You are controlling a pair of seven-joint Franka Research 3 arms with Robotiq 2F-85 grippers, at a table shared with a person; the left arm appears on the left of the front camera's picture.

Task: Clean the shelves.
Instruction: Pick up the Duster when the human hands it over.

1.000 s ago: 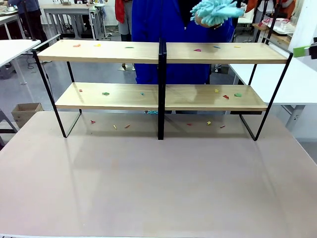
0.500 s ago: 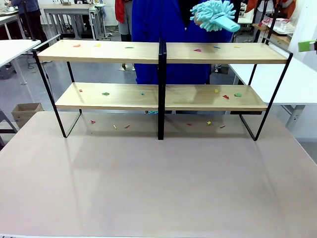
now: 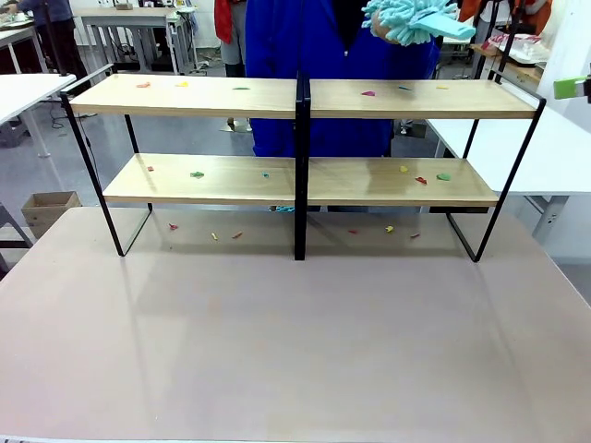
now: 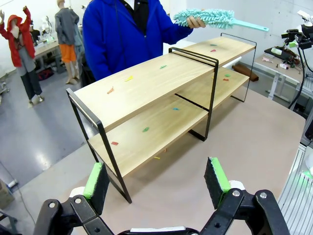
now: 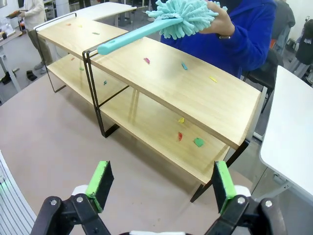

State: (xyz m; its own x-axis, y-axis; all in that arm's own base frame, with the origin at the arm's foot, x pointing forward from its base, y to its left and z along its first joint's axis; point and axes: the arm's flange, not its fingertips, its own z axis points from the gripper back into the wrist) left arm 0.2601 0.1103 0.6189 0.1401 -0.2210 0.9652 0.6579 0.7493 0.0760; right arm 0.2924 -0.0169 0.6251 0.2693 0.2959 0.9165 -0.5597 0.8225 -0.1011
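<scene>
The shelves (image 3: 305, 97) stand across the far half of the beige table, two light-wood boards in a black frame, with small coloured scraps (image 3: 368, 92) on both tiers. Behind them a person in a blue jacket holds a teal fluffy duster (image 3: 411, 18) by its head above the right end of the top board, handle pointing toward my right arm. My left gripper (image 4: 155, 178) hangs open over the table, off the left end of the shelves (image 4: 161, 78). My right gripper (image 5: 161, 180) is open too, high off the right end of the shelves (image 5: 195, 93), with the duster (image 5: 181, 19) beyond it.
More scraps (image 3: 214, 236) lie on the tabletop (image 3: 295, 351) under the lower board. White tables stand at left (image 3: 23, 90) and right (image 3: 545, 148). A cardboard box (image 3: 48, 210) sits on the floor at the left.
The person has lifted the duster a little and swung its handle out to the right. The shelves and scraps have not moved.
</scene>
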